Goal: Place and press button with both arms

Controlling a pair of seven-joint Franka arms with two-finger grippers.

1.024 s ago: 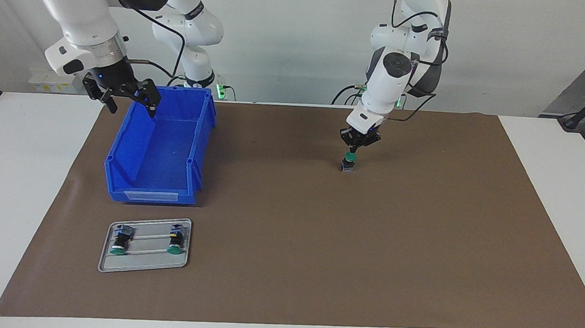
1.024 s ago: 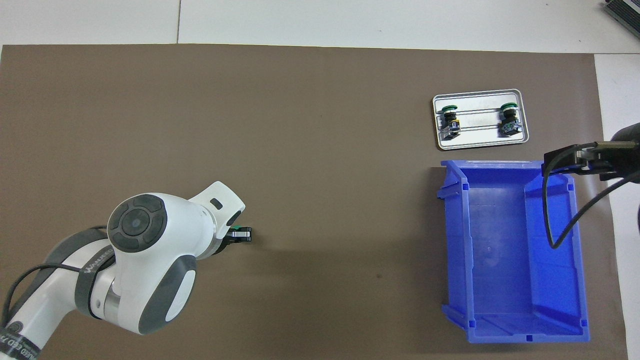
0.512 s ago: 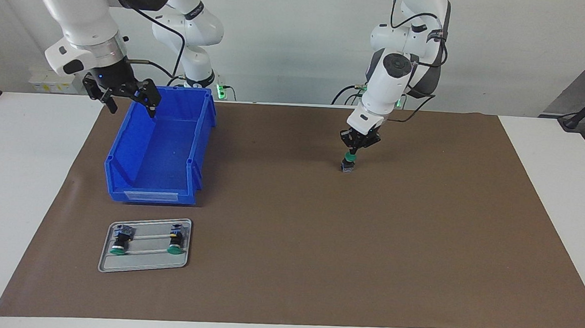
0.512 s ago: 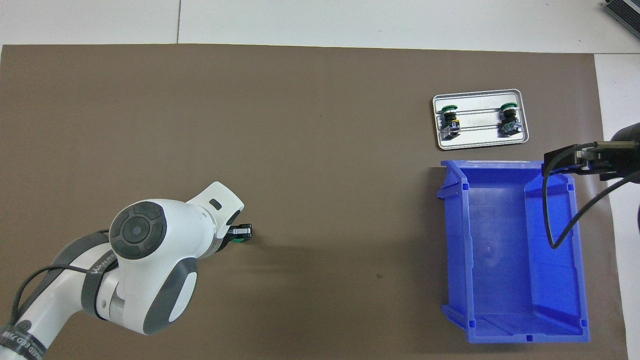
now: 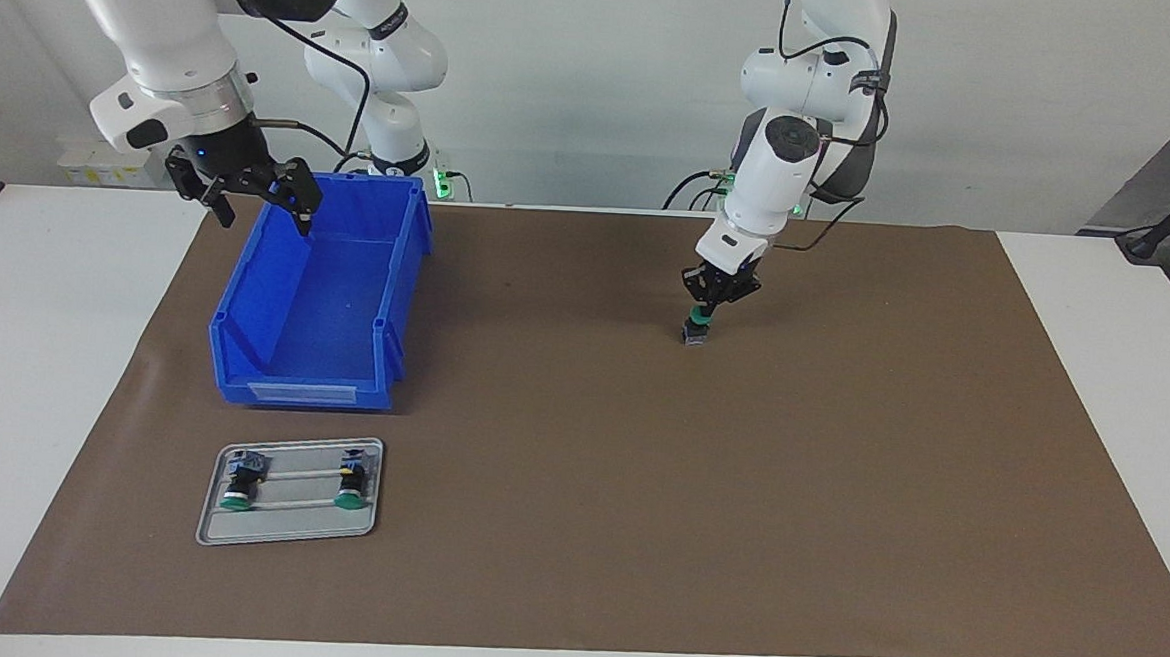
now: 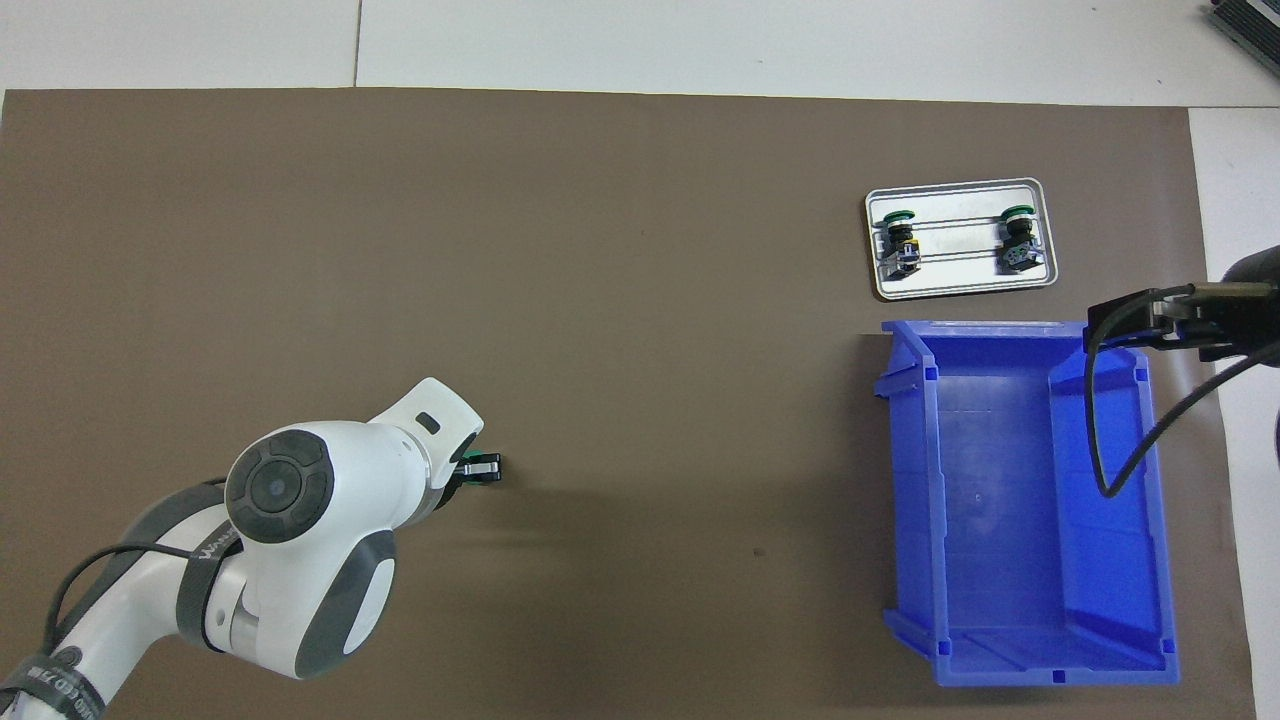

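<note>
One green-capped button (image 5: 695, 331) stands upright on the brown mat (image 5: 637, 491), toward the left arm's end. My left gripper (image 5: 706, 309) points straight down at it, shut, its fingertips meeting on the green cap. From overhead the left wrist hides most of this button (image 6: 485, 469), and only the tip of the left gripper (image 6: 468, 470) shows. My right gripper (image 5: 263, 208) hangs open over the blue bin's wall nearest the right arm's end and holds nothing; the overhead view shows the right gripper (image 6: 1140, 322) above that wall.
A blue bin (image 5: 246, 296) (image 6: 1000, 480) sits toward the right arm's end. Farther from the robots lies a grey tray (image 5: 284, 530) (image 6: 955, 288) holding two more green-capped buttons (image 5: 237, 480) (image 5: 350, 480) on their sides.
The left arm's wrist and elbow have shifted slightly while its shut tips came down a little onto the button's cap. The right arm has not moved.
</note>
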